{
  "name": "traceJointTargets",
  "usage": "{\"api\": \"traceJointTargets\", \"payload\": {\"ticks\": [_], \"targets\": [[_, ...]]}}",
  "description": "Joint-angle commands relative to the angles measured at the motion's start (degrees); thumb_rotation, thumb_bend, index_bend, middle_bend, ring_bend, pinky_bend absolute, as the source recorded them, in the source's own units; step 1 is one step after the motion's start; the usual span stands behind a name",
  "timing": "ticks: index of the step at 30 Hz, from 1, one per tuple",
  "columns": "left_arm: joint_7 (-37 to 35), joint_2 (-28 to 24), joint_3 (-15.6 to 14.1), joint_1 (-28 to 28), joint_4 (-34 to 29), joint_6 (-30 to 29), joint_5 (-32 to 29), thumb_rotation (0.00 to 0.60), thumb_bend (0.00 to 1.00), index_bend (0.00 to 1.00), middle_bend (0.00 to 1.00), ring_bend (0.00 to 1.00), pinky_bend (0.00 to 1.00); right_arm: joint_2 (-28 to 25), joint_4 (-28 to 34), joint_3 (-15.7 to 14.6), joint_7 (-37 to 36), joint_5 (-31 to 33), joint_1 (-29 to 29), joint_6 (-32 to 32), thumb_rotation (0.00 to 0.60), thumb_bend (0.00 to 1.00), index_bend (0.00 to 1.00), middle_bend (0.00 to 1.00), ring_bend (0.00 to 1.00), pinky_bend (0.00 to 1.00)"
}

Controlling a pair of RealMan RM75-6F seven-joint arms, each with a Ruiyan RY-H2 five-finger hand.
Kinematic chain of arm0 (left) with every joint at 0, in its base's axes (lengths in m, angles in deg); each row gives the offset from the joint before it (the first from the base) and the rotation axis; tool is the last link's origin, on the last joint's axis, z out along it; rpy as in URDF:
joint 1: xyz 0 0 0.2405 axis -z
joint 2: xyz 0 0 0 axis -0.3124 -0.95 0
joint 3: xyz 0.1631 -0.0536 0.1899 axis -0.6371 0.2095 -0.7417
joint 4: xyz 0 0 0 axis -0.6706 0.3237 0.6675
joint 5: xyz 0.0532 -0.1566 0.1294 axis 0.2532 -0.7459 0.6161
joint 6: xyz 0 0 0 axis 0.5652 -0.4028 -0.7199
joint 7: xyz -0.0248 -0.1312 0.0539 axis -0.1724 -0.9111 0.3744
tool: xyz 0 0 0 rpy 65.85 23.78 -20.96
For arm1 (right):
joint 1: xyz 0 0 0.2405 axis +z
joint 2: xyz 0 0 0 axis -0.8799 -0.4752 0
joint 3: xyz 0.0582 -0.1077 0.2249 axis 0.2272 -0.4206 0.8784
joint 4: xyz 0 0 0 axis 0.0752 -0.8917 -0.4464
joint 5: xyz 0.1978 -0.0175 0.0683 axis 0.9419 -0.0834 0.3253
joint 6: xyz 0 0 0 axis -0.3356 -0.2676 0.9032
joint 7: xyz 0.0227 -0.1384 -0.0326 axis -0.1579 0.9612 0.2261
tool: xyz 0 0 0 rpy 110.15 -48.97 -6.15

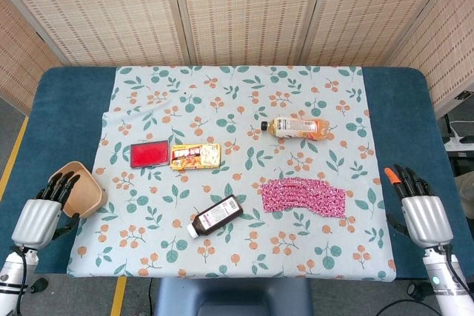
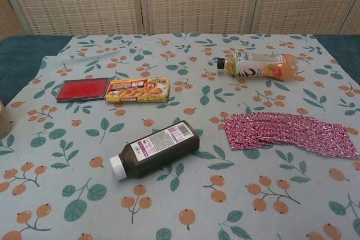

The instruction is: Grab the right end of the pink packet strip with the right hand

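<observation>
The pink packet strip (image 1: 304, 196) lies flat on the floral cloth, right of centre; the chest view shows the pink packet strip (image 2: 289, 132) fanned out toward the right edge. My right hand (image 1: 421, 209) hovers at the table's right side, to the right of the strip's right end and apart from it, fingers extended and spread, holding nothing. My left hand (image 1: 43, 214) sits at the front left edge, fingers apart and empty. Neither hand appears in the chest view.
A dark bottle (image 1: 216, 216) lies left of the strip. An orange drink bottle (image 1: 300, 128) lies behind it. A yellow snack box (image 1: 195, 156) and a red case (image 1: 150, 153) sit mid-left. A brown bowl (image 1: 83, 187) stands by my left hand.
</observation>
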Motion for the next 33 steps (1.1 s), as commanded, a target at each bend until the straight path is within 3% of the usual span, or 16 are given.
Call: {"api": "traceJointTargets", "payload": {"ticks": [1,17,20,22,23,27,30,33], "targets": [[0.0,0.0,0.0,0.0,0.0,0.0,0.0,0.600,0.36,0.04,0.06,0.06,0.33,0.0,0.0,0.0,0.0,0.1,0.0,0.1,0.600,0.18,0.00,0.00,0.00,0.18],[-0.8,0.4,-0.2,0.5,1.0,0.9,0.1,0.600,0.37,0.04,0.06,0.06,0.33,0.3,-0.3,0.3,1.0,0.9,0.4,-0.8,0.600,0.18,0.00,0.00,0.00,0.19],[-0.8,0.3,-0.2,0.4,0.7,0.4,0.5,0.600,0.37,0.04,0.06,0.06,0.33,0.4,-0.5,-0.1,1.2,-0.2,0.2,-0.1,0.600,0.19,0.00,0.08,0.04,0.22],[-0.7,0.3,-0.1,0.4,0.7,0.2,0.5,0.600,0.37,0.04,0.06,0.06,0.33,0.7,-1.0,-0.2,1.7,-0.7,0.1,0.4,0.600,0.27,0.00,0.23,0.18,0.32],[-0.6,0.4,-0.1,0.4,0.8,0.4,0.4,0.600,0.37,0.04,0.06,0.06,0.33,0.9,-1.3,-0.3,2.0,-0.8,0.3,0.0,0.600,0.38,0.00,0.32,0.29,0.42],[-0.5,0.5,-0.1,0.6,0.9,1.1,-0.2,0.600,0.37,0.04,0.06,0.06,0.33,1.9,-3.0,-1.0,3.4,-0.8,1.6,-3.2,0.600,0.71,0.00,0.58,0.56,0.67],[-0.6,0.4,0.0,0.5,0.8,0.8,-0.2,0.600,0.36,0.04,0.06,0.06,0.33,3.5,-5.4,-1.6,4.2,-1.2,2.8,-5.4,0.600,0.84,0.01,0.68,0.66,0.76],[-0.8,0.3,0.2,0.3,0.7,0.2,-0.1,0.600,0.36,0.04,0.06,0.06,0.33,5.8,-8.4,-2.1,3.7,-2.1,3.7,-6.7,0.600,0.88,0.07,0.75,0.71,0.83]]}}
